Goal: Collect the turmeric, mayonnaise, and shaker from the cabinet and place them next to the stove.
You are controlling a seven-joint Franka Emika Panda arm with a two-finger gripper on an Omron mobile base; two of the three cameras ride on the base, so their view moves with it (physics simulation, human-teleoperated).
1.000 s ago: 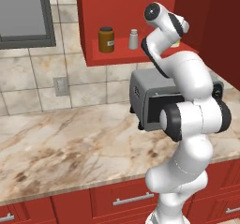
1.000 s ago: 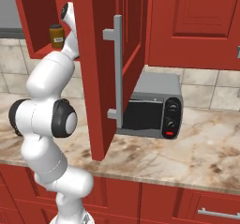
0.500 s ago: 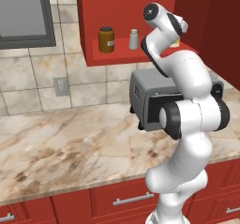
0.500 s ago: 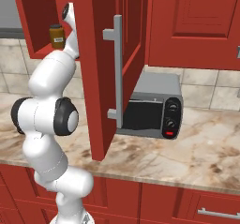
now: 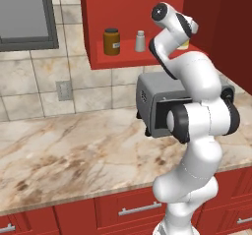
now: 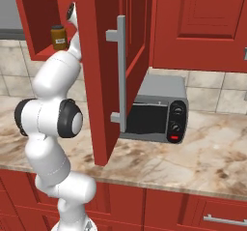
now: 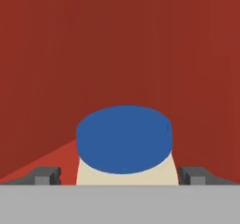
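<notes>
Looking from the left base view, the turmeric (image 5: 111, 41) and shaker (image 5: 140, 41) stand in the cabinet (image 5: 123, 59). Hand view: the gripper (image 7: 123, 175) fingers (image 7: 47, 175) are spread wide, with the mayonnaise (image 7: 124, 145) between them, untouched.

The arm has moved slightly since earlier.

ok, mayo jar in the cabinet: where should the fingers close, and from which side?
Grip the mayonnaise on its cream body just under the blue lid, coming straight in from the cabinet front. It stands upright and the rounded sides suit a pinch across the width. The open gripper already has a finger on each side.
</notes>
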